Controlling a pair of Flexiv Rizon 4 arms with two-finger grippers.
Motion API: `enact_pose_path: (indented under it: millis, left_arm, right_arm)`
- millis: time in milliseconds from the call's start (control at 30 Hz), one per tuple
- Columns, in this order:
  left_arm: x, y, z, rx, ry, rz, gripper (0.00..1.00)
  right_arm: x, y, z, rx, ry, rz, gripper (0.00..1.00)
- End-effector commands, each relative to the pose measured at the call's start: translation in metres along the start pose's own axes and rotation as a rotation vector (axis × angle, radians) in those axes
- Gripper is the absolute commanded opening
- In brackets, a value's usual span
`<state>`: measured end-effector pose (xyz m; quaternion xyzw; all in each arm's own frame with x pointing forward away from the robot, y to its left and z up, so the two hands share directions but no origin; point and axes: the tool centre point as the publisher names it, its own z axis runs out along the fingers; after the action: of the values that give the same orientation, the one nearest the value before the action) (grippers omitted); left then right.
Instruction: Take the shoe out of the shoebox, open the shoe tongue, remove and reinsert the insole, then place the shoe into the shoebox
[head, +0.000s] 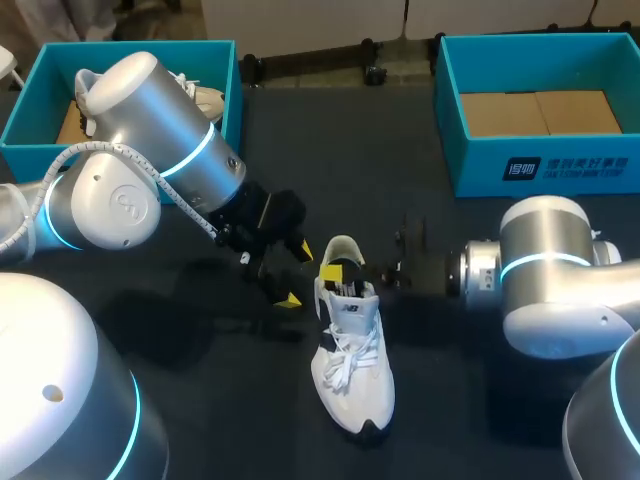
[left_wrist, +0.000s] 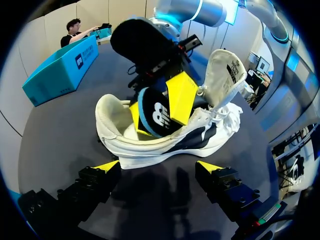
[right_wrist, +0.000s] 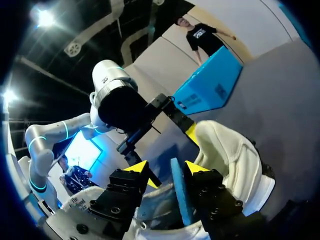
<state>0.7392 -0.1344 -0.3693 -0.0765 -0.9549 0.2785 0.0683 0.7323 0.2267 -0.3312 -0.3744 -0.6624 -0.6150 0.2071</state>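
Looks like a robotics lab, set up as a test bench. Centres on a dark table (head: 460, 400) with one white shoe (head: 352, 360) laid out on it. Has a thick silver arm (head: 165, 130) with a glowing blue ring just left of the shoe, and a second arm (head: 545, 270) of the same make to the right of the shoe. Carries a white cable (head: 75, 158) along the arm left of the shoe. Holds two open blue boxes beyond the shoe, well apart from it: the left box (head: 40, 95) off to the shoe's left, the right box (head: 480, 160) off to its right, both floored with brown cardboard.

Head looks down; wrists closely share shoe (head: 352, 370).
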Motion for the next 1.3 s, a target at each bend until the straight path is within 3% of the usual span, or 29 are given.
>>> enact_pose_path:
  millis: [33, 433, 533, 633, 667, 867, 1033, 1067, 1100, 1133, 1200, 1300]
  left_arm:
    - [0.0, 0.0, 0.001, 0.0, 0.001, 0.0, 1.0]
    - [0.0, 0.0, 0.001, 0.0, 0.001, 0.0, 1.0]
    - [0.0, 0.0, 0.001, 0.0, 0.001, 0.0, 1.0]
    - [0.0, 0.0, 0.001, 0.0, 0.001, 0.0, 1.0]
    - [0.0, 0.0, 0.001, 0.0, 0.001, 0.0, 1.0]
    - [0.0, 0.0, 0.001, 0.0, 0.001, 0.0, 1.0]
    - [0.0, 0.0, 0.001, 0.0, 0.001, 0.0, 1.0]
    - [0.0, 0.0, 0.001, 0.0, 0.001, 0.0, 1.0]
    - [0.0, 0.0, 0.001, 0.0, 0.001, 0.0, 1.0]
    - [0.0, 0.0, 0.001, 0.0, 0.001, 0.0, 1.0]
    - [0.0, 0.0, 0.001, 0.0, 0.001, 0.0, 1.0]
    - [0.0, 0.0, 0.001, 0.0, 0.001, 0.0, 1.0]
  right_arm:
    - [0.006, 0.01, 0.001, 0.015, -0.012, -0.014, 0.47]
    - [-0.005, 0.014, -0.001, 0.014, -0.011, 0.002, 0.35]
    - [-0.007, 0.014, -0.004, 0.005, -0.009, 0.004, 0.25]
    - [-0.008, 0.013, -0.005, -0.002, -0.01, 0.009, 0.03]
    - [-0.009, 0.012, -0.005, -0.004, -0.011, 0.012, 0.0]
    - [-0.018, -0.003, -0.004, -0.012, -0.002, 0.061, 0.0]
    - [-0.016, -0.002, -0.002, -0.005, -0.002, 0.065, 0.0]
    - [-0.015, -0.001, -0.002, -0.004, -0.001, 0.059, 0.08]
    - [-0.013, 0.001, -0.001, -0.003, -0.002, 0.05, 0.25]
    - [-0.011, 0.004, -0.001, -0.003, -0.002, 0.04, 0.36]
    - [-0.007, 0.009, -0.002, 0.0, -0.005, 0.019, 0.48]
    - [0.0, 0.017, -0.002, 0.006, -0.012, -0.008, 0.55]
